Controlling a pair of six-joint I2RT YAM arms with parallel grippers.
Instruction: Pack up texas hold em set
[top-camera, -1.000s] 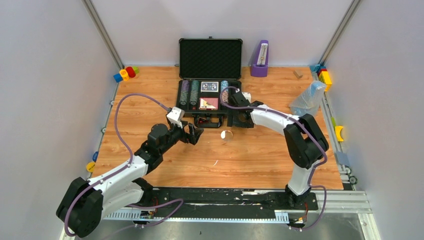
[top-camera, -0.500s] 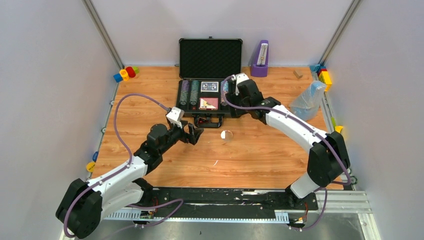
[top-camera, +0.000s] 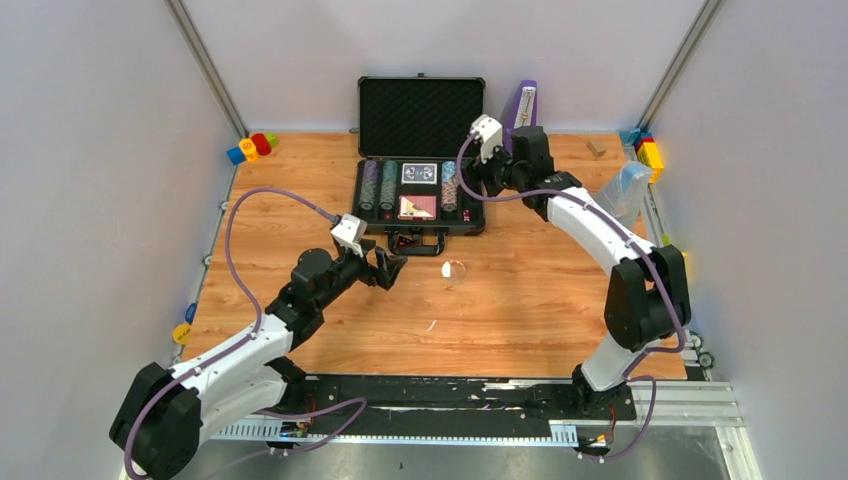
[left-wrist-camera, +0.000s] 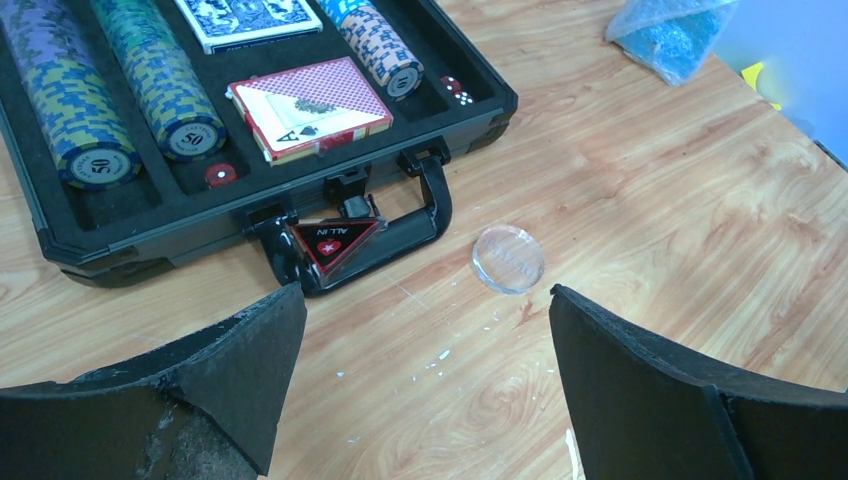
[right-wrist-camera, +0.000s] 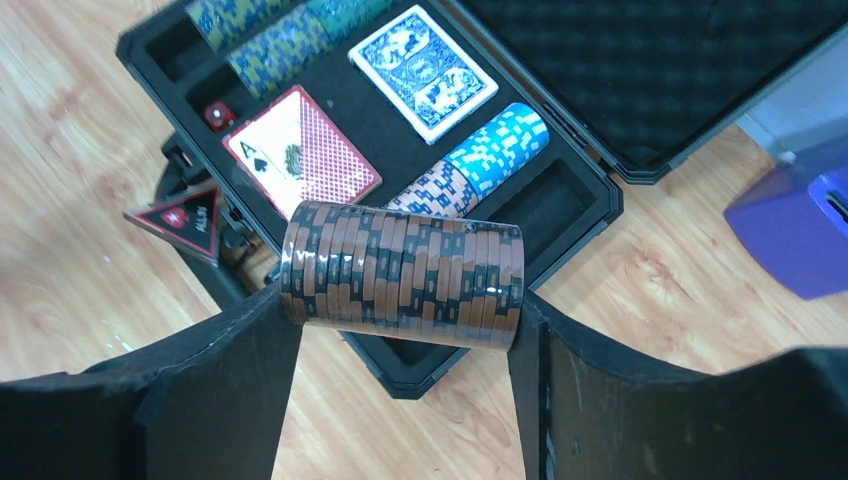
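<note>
right end effector (right-wrist-camera: 402, 335) gripping brown-and-black poker chip stack (right-wrist-camera: 402, 275) sideways, hovering above right edge of open black briefcase (top-camera: 420, 117) at far middle of counter (top-camera: 520, 290), left end effector (left-wrist-camera: 425, 320) hanging wide open near briefcase handle (left-wrist-camera: 428, 212)

A purple wedge-shaped metronome (top-camera: 525, 100) stands upright at the back of the wooden surface (top-camera: 500, 300). A crumpled clear plastic bag (top-camera: 615, 195) lies off to its right. Bright toy blocks (top-camera: 252, 146) sit in the back-left corner.
</note>
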